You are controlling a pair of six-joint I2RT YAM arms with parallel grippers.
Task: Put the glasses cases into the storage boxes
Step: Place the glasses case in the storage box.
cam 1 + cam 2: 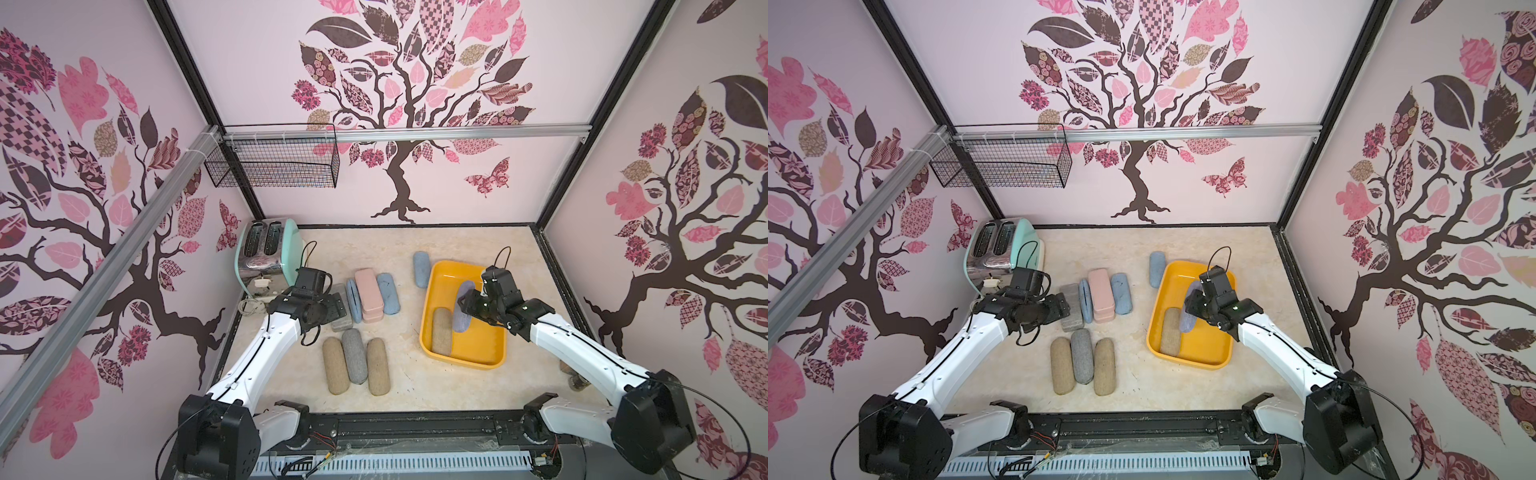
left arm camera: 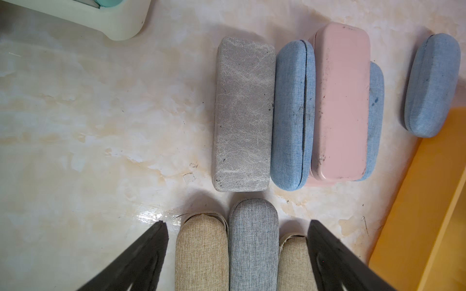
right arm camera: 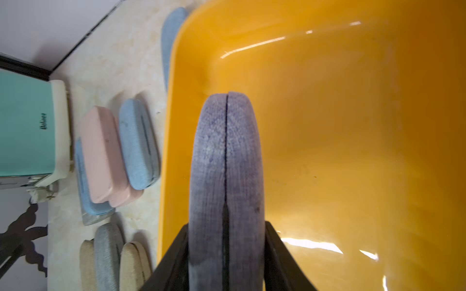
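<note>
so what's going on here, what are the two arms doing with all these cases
The right gripper is shut on a lavender glasses case, holding it over the yellow tub. One tan case already lies inside. The left gripper hangs open and empty above the cases on the table: a row of two tan and one grey, a textured grey one, stacked pink ones and three blue ones.
</note>
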